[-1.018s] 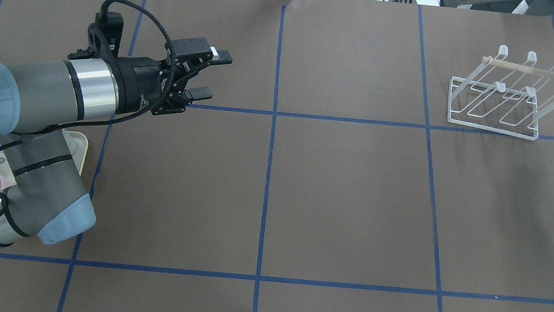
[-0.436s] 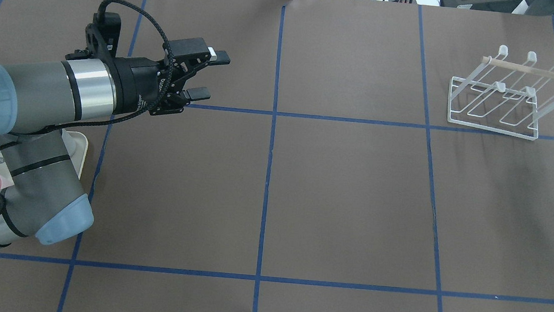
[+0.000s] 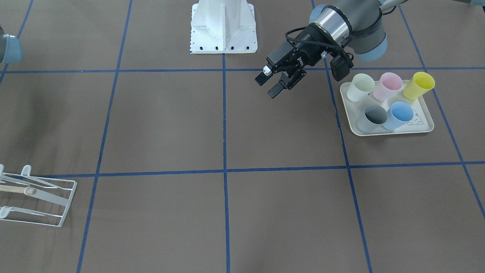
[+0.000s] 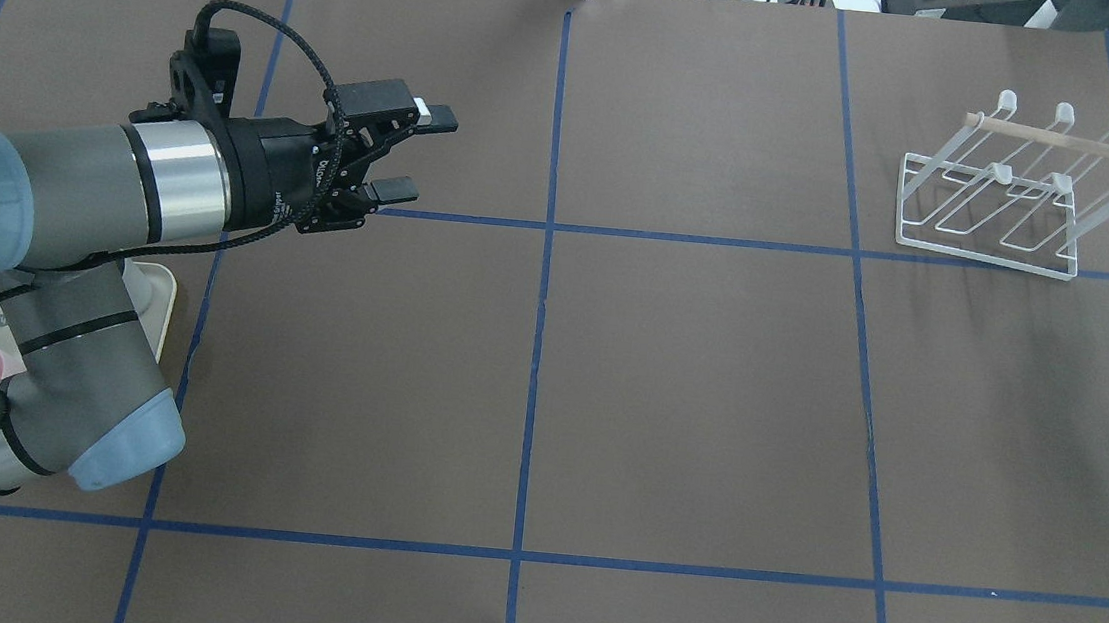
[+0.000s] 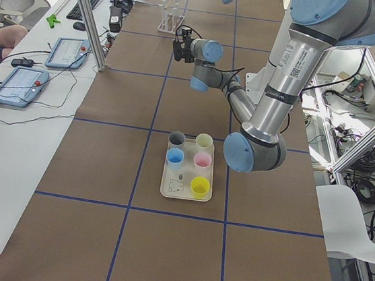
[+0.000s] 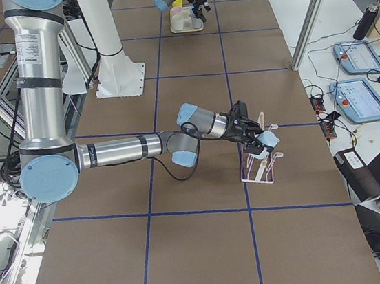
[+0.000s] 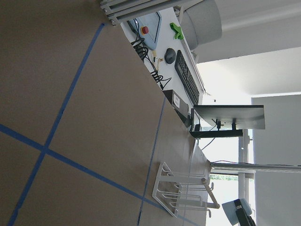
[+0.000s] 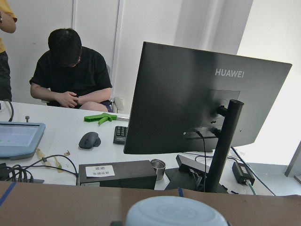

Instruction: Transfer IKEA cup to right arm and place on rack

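Brown taped table (image 4: 698, 394) with rack (image 4: 998, 173)

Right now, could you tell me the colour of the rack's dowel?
Pale wood; the dowel shows best in the overhead exterior view.

A robotics lab. An industrial arm (image 5: 288, 64) stands at a tape-gridded bench (image 4: 709, 385); teach pendants (image 5: 19, 85) and a monitor (image 8: 202, 99) sit alongside.

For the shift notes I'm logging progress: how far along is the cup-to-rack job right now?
Done: the handover, it seems; the left gripper is open and empty. In hand: the right gripper holds a pale blue cup beside the rack. Left: seating it on a prong and letting go.
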You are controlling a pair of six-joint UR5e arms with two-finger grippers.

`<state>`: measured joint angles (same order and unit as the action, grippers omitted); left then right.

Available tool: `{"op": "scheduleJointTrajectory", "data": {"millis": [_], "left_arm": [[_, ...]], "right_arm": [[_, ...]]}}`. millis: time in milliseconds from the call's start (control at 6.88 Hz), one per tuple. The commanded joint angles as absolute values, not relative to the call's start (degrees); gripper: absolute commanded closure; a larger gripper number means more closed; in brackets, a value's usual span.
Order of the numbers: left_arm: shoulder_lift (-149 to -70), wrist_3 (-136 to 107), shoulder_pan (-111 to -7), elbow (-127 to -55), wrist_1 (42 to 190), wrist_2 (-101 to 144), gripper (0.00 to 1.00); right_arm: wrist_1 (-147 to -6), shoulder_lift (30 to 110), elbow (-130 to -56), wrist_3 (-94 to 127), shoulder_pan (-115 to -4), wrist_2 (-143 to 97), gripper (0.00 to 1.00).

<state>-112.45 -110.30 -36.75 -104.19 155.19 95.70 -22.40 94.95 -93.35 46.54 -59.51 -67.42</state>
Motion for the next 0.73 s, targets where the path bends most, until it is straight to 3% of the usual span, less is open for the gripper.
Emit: {"op": "scheduleJointTrajectory", "data": {"millis": [0,582], "left_arm": [[-112.32,-110.30,-36.74,-104.15,155.30,95.71,0.00],[-112.32,-110.30,-36.65,-103.71,155.57,95.62,0.00]], "right_arm": [[-20.13,96.06,-93.69,49.54,-57.67,-62.08,1.00],[-20.21,96.94,-93.61,50.62,-48.18,-45.55,1.00]]}}
